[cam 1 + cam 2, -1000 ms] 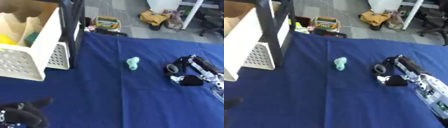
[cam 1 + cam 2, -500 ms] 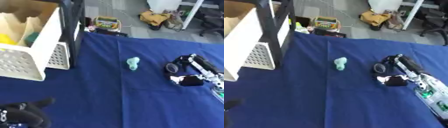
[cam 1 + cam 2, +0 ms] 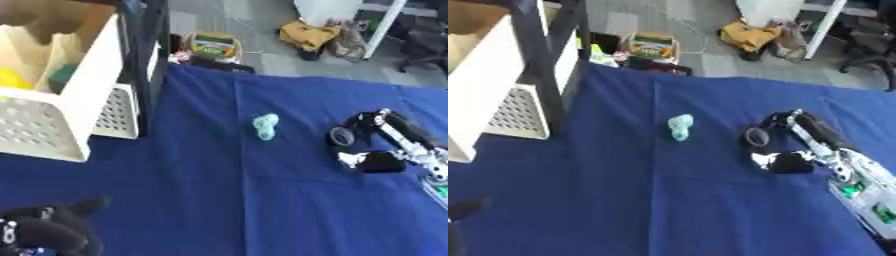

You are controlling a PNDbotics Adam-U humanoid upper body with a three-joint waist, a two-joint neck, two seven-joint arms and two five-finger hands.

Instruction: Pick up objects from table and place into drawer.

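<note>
Black right robot hand (image 3: 372, 150) hovers over the blue surface (image 3: 262, 200), fingers curled, holding a black roll. Just left of it lies the pale-green object (image 3: 265, 125), apart. Looks small, light, possibly soft; pinch across its narrow middle. Open drawer (image 3: 52, 100) far left.

The right hand (image 3: 376, 147) was black with silver joints; the left hand (image 3: 44, 232) showed as rounded black shapes.
</note>
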